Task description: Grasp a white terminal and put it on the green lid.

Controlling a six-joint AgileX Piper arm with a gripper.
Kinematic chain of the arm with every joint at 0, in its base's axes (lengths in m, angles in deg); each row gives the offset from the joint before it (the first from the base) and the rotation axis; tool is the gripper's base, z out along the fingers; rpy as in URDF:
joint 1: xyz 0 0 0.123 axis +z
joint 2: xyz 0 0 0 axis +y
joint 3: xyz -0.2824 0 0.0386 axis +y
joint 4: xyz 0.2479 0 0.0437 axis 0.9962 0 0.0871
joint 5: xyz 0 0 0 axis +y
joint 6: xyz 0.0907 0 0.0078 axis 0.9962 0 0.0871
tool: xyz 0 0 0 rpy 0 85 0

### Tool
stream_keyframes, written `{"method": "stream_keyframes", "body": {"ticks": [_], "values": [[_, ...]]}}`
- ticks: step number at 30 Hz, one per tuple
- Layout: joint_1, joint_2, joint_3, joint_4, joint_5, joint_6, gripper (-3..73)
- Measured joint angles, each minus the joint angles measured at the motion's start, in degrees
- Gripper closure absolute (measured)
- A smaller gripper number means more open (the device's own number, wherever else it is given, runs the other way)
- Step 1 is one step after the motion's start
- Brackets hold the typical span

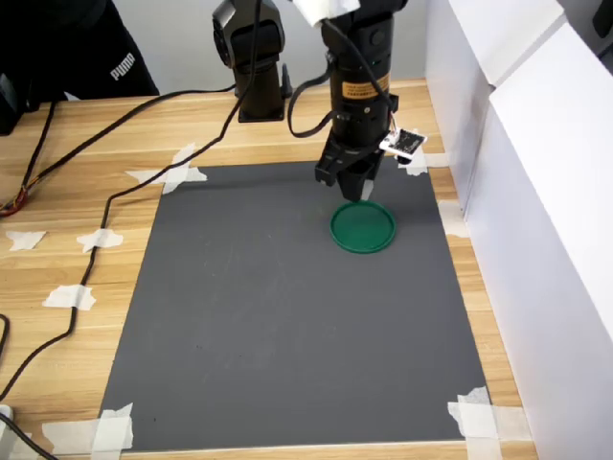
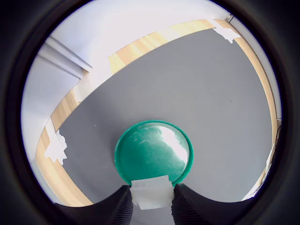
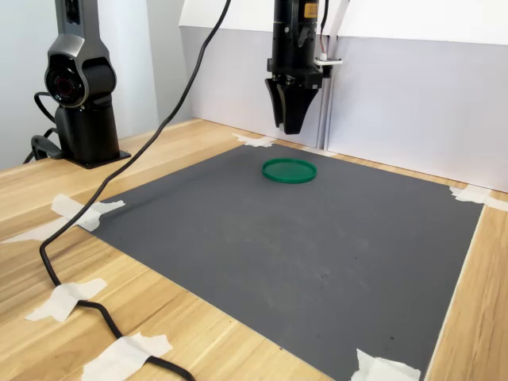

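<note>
The end effector is closed narrowly on the white terminal, which sits pinched between the two dark fingers in the wrist view. In the second exterior view the end effector hangs above the mat, clear of it, with the fingers pointing downward. The green lid lies flat on the grey mat, toward the first exterior view's upper right of the mat, and nothing rests on it. In the wrist view the terminal overlaps the near rim of the green lid; in the first exterior view the end effector stands just behind the lid's far edge. The terminal itself can be made out at the fingertips in the first exterior view, but not in the second. The mat is taped at its corners to the wooden surface. A black cable crosses the surface and a mat corner.
</note>
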Motion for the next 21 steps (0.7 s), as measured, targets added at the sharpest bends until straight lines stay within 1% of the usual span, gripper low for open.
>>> {"method": "stream_keyframes", "body": {"ticks": [7, 17, 20, 21], "values": [[0.02, 0.29, 1.11, 0.0, -2.61, -0.57, 37.2], [0.02, 2.71, 1.15, 0.0, -1.73, -1.56, 37.2], [0.02, 2.72, 1.15, 0.0, -1.95, -1.69, 33.3], [0.02, 2.72, 1.15, 0.0, -2.24, -1.69, 30.9]]}}
